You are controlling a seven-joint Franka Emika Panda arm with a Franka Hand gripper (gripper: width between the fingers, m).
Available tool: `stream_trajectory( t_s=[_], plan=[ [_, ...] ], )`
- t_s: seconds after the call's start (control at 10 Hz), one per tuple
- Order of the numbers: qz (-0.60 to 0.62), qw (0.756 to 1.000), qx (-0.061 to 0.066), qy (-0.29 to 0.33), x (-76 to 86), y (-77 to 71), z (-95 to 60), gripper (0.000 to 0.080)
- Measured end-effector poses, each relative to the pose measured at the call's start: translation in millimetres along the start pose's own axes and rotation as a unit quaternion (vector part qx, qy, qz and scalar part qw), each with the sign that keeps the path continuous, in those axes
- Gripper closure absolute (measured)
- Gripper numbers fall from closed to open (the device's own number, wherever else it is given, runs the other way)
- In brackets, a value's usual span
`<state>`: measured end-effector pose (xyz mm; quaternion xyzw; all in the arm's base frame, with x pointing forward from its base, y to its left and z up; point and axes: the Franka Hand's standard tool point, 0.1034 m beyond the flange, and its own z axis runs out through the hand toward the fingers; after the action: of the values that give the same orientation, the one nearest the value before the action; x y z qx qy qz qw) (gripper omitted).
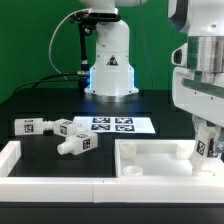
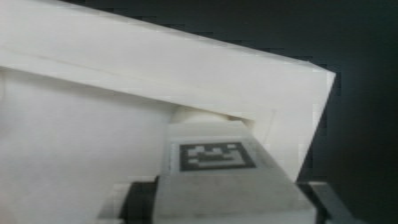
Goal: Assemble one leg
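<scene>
Exterior view
- Table: a black table top (image 1: 45, 100) carries all the parts.
- Robot base: a white robot base (image 1: 110, 60) with a blue glow low on its front stands at the far centre.
- Marker board: the thin flat white marker board (image 1: 110, 124) with black tags lies flat just on the near side of the base.
- Loose blocks: three small white oblong tagged blocks lie on the left. One (image 1: 33, 126) is farthest left, one (image 1: 72, 127) is beside the marker board's left edge, and one (image 1: 76, 146) is nearer.
- Border: a white raised border (image 1: 15, 160) runs along the near left edge.
- Slab: a large flat white plastic slab with recesses (image 1: 150, 158) lies at the near right.
- Gripper: the white two-finger gripper (image 1: 205, 140) hangs from above at the right, over the slab's right end.
- Leg: the leg (image 1: 203, 150), a small white plastic oblong block with a black-and-white square tag, stands upright in the gripper, with its lower end at the slab. Whether it touches the slab cannot be told.

Wrist view
- Gripper: the gripper (image 2: 228, 205) is closed on the leg, with a dark finger (image 2: 143, 198) on each side.
- Leg: the leg (image 2: 217, 150) faces the camera with its tag and points towards the slab.
- Slab: a raised corner of the slab (image 2: 178, 70) lies just beyond the leg's tip, with black table past it.
</scene>
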<state>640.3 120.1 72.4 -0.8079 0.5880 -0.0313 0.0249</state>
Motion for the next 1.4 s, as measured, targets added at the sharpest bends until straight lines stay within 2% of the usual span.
stream_trajectory(
  t_s=[0.1, 0.2, 0.3, 0.8, 0.9, 1.0, 1.1, 1.2, 1.3, 1.4],
  plan=[
    [-0.098, 0.995, 0.002, 0.012, -4.1, -2.2, -0.7, 0.0428],
    [-0.197, 0.98, 0.013, 0.018, -4.3, -5.1, -0.5, 0.0252],
    [-0.277, 0.961, 0.013, 0.019, -3.1, -5.5, -1.1, 0.0174],
    [-0.432, 0.902, 0.011, 0.024, -1.8, -4.8, -0.4, 0.015],
    [-0.571, 0.82, 0.011, 0.038, 6.5, -7.5, -1.8, 0.015],
    [-0.603, 0.797, 0.012, 0.043, 10.8, -8.0, -1.9, 0.015],
    [-0.595, 0.802, 0.013, 0.042, 9.5, -8.0, -1.6, 0.0174],
    [-0.581, 0.813, 0.013, 0.042, 9.7, -7.9, -1.6, 0.0307],
    [-0.574, 0.817, 0.014, 0.042, 10.0, -7.9, -1.6, 0.0307],
    [-0.529, 0.847, 0.017, 0.04, 9.5, -7.9, -1.4, 0.0492]
  ],
)
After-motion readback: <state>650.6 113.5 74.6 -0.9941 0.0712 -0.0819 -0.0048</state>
